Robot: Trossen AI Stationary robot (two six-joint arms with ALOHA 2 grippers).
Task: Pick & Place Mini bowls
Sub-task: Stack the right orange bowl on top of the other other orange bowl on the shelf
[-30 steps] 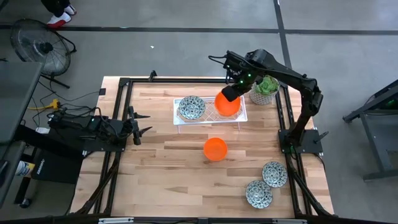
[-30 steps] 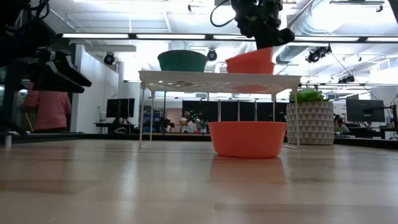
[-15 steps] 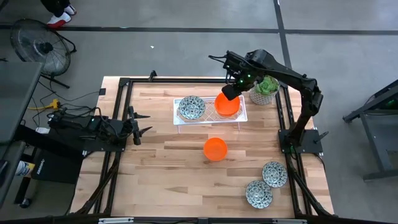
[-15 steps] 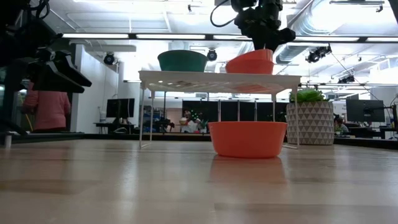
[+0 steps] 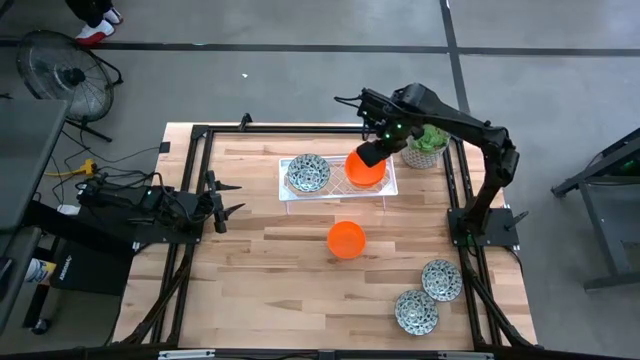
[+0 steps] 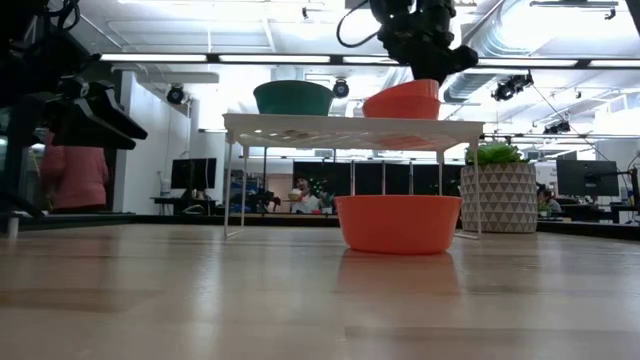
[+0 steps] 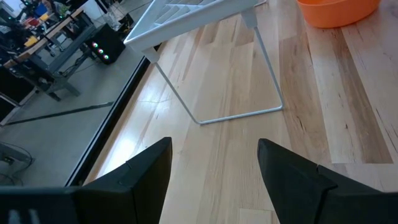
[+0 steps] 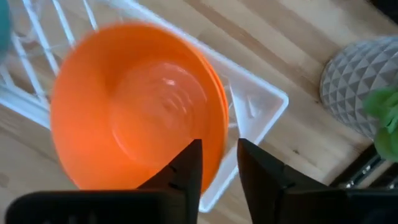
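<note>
A white wire rack [image 5: 285, 185] stands far of the table's middle. On it sit a mosaic mini bowl [image 5: 308, 173] and two nested orange mini bowls [image 5: 364, 172], the upper one slightly tilted in the low view [image 6: 402, 103]. My right gripper [image 8: 219, 155] points down over that orange bowl's far-right rim [image 8: 217, 124], open, one finger inside the rim and one outside. Another orange bowl [image 5: 346, 240] rests on the table's middle, and two mosaic bowls [image 5: 441, 280] [image 5: 416, 312] sit near right. My left gripper [image 7: 214, 168] waits open at the table's left.
A pale patterned pot with a green plant [image 5: 427, 143] stands just right of the rack, close to my right gripper. Bare wood lies between the rack and the table's near edge on the left side. A black frame borders the table.
My right gripper has brought the orange bowl down: a second ago it hung steeply tilted just above the rack, and now it rests in another orange bowl on the rack's top, tilted less. The gripper stays over the bowl's rim.
</note>
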